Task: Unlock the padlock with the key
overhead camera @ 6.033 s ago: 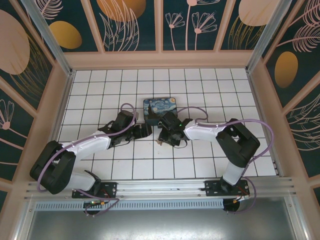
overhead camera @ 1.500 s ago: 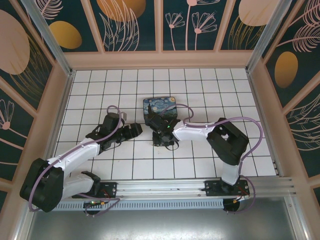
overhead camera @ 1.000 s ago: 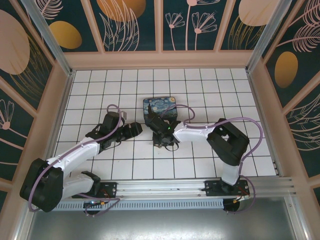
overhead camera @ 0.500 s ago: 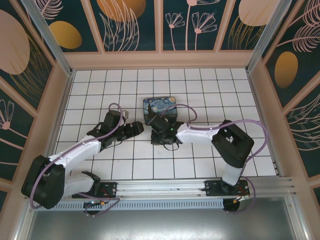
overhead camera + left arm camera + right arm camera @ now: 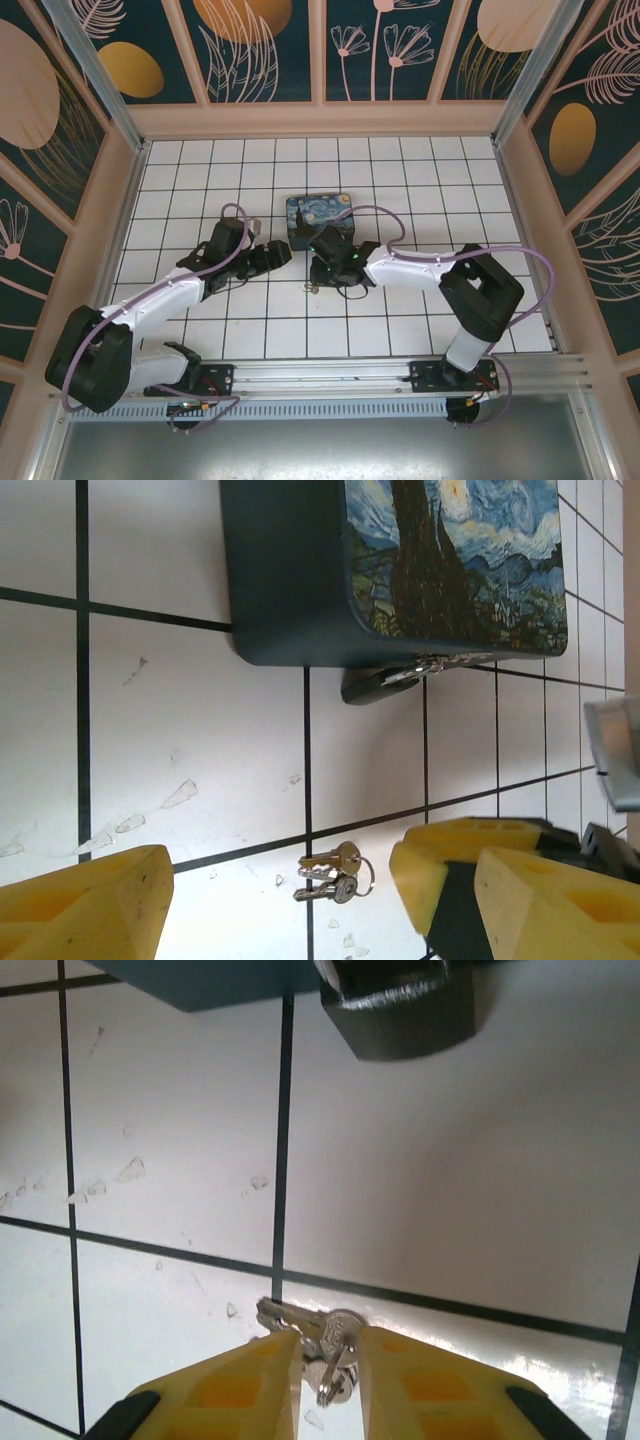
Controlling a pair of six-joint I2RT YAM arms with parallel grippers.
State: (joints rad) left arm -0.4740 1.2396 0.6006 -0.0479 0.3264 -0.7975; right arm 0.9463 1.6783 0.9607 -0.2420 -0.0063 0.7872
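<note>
The dark padlock [image 5: 378, 684] hangs at the front edge of the blue painted tin box [image 5: 300, 590] and rests on the white tile; the right wrist view has it [image 5: 400, 1005] at the top. A ring with two small silver keys, the key [image 5: 335, 872], lies flat on the tile in front of the padlock. My right gripper [image 5: 330, 1350] is open by a narrow gap just above the key [image 5: 325, 1338], one yellow fingertip on each side. My left gripper [image 5: 320, 900] stands wide open to the left, with the key lying to the right of its fingers [image 5: 85, 905].
From above, the box [image 5: 320, 213] sits mid-table, with the left gripper [image 5: 281, 257] and right gripper [image 5: 320, 270] close together just in front of it. Wooden walls [image 5: 320, 118] ring the white tiled floor [image 5: 420, 180]. Purple cables loop over both arms.
My right gripper's fingers have closed a little and the key now lies on the tile. The left gripper has risen a little.
</note>
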